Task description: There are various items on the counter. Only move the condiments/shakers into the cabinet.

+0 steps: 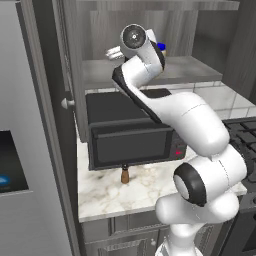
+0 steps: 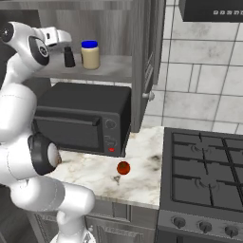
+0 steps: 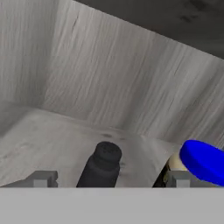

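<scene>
The gripper (image 3: 107, 179) is hovering with jaws spread wide, released, straddling the black shaker (image 3: 101, 166) on the cabinet shelf (image 3: 52, 135).

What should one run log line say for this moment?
hand: open, astride black shaker | jar: on cabinet shelf | wooden shaker: on counter

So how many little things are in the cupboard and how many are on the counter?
In the cupboard: 2, the black shaker and the jar.
On the counter: 2, the wooden shaker and the red ball.
Total: 4
</scene>
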